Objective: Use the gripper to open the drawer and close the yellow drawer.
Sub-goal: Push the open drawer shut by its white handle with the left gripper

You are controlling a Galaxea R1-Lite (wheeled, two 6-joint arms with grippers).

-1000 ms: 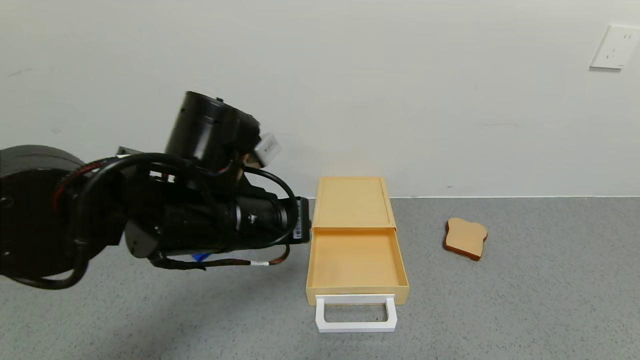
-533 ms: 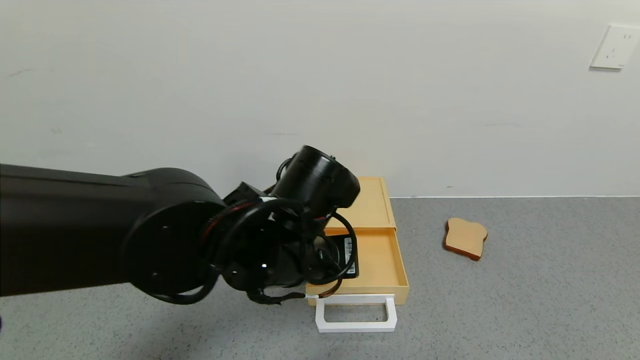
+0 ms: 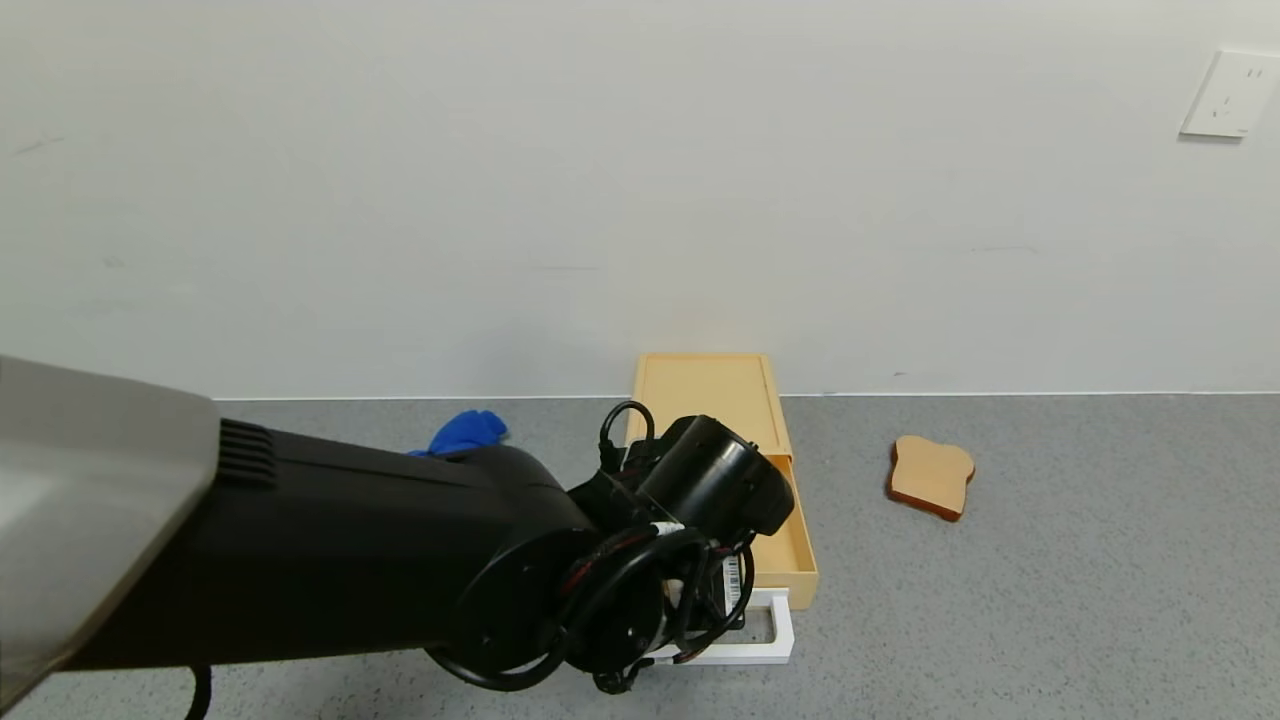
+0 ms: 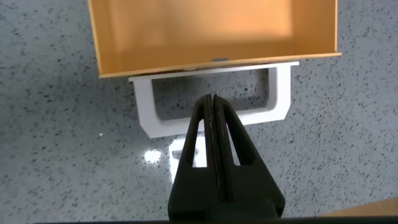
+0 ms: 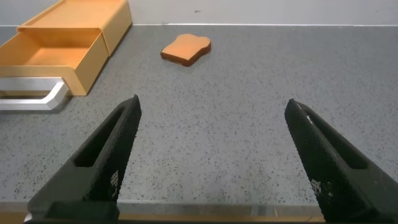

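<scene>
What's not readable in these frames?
- Head view: the left arm covers most of the open drawer and its handle; the left pincer itself is hidden there.
- Left wrist view: left pincer shut, tips over the handle; contact cannot be told. The casing is cut off by the frame edge.
- Right wrist view: right pincer open; the handle is cut off by the frame edge.
</scene>
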